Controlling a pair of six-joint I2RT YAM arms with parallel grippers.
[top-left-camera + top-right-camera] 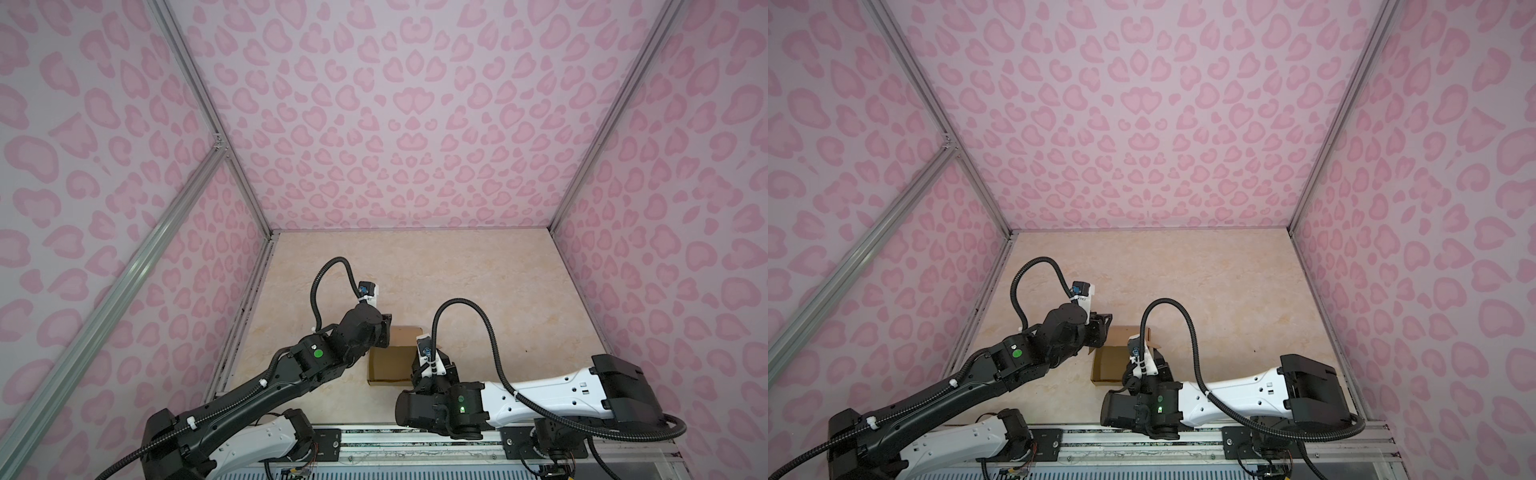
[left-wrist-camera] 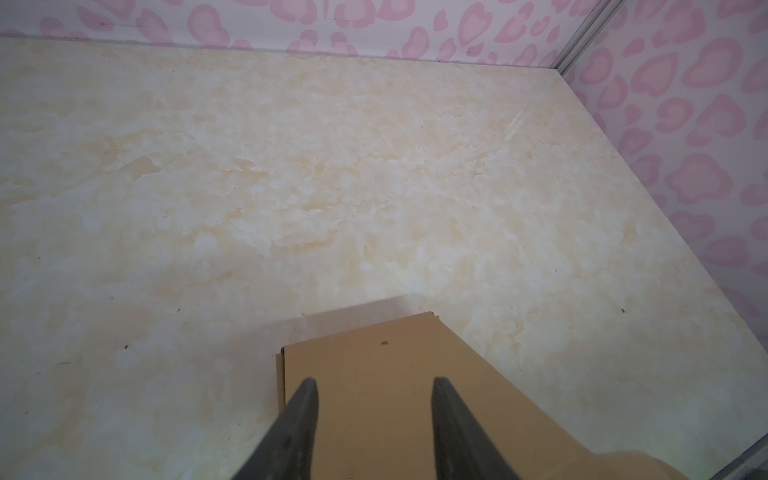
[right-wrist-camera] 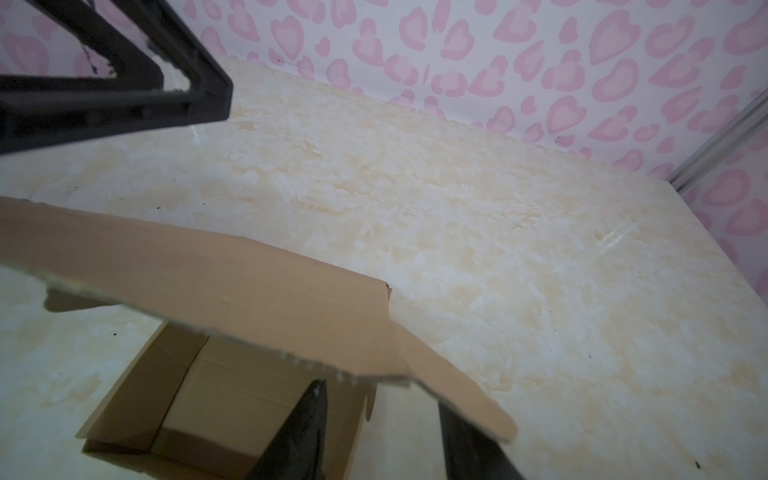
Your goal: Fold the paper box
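Observation:
The paper box (image 1: pixel 390 365) (image 1: pixel 1109 368) is brown cardboard and stands open on the table between my two arms. Its lid panel (image 3: pixel 249 282) (image 2: pixel 374 361) tilts up over the far side, and a side tab (image 3: pixel 457 395) sticks out from it. In the left wrist view my left gripper (image 2: pixel 374 386) is open, and its fingers sit just over the lid's outer face. My right gripper (image 3: pixel 382 399) is open at the box's right wall (image 3: pixel 357 411). One finger (image 3: pixel 307 419) is inside the box and the other is outside, partly hidden by the tab.
The beige marbled table (image 1: pixel 478 291) stretches behind and to the right of the box. Pink heart-patterned walls (image 1: pixel 374 124) close it in on three sides. A metal rail (image 1: pixel 415 440) carrying the arm bases runs along the front edge.

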